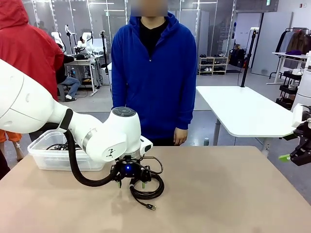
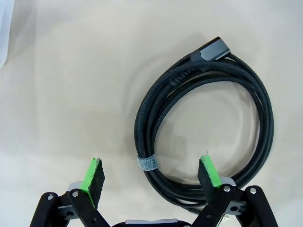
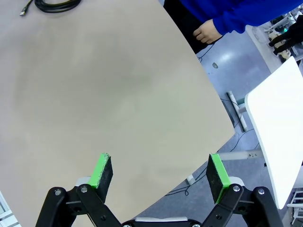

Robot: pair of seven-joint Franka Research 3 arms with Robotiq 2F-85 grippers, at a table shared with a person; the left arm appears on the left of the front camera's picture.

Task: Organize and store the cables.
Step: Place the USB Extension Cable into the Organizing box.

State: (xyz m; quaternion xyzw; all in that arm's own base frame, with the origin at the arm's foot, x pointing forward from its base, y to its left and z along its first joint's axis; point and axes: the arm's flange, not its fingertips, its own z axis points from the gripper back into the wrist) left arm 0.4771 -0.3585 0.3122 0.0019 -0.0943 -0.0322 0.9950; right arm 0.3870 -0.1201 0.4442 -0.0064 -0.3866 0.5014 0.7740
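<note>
From the front camera, I see my left arm's black gripper and its two green-tipped fingers below the white housing, and the near side of the coiled cable (image 1: 147, 189) under them. One small plug (image 1: 151, 207) trails out of the coil toward me on the tan table (image 1: 233, 194).

My left wrist camera is clearer. The fingers are spread wide, holding nothing, one green pad (image 2: 91, 174) left of the coil and the other pad (image 2: 209, 170) over its lower right curve. The braided black cable (image 2: 156, 118) lies flat on the table, bound by a grey strap (image 2: 149, 162) that sits between the two fingers. A dark rectangular plug (image 2: 211, 49) rests at the far side of the loop. The coil's bottom edge is hidden behind the right finger.

Left of the arm, a clear plastic bin (image 1: 41, 155) holds more black cables (image 1: 60, 145); I cannot count them.

My right gripper (image 1: 291, 156) is cut off at the picture's right edge. Its wrist camera shows the fingers (image 3: 105, 170) wide apart and empty, hanging over the table's edge. A person's hand (image 3: 207, 33) hangs by the far side.
</note>
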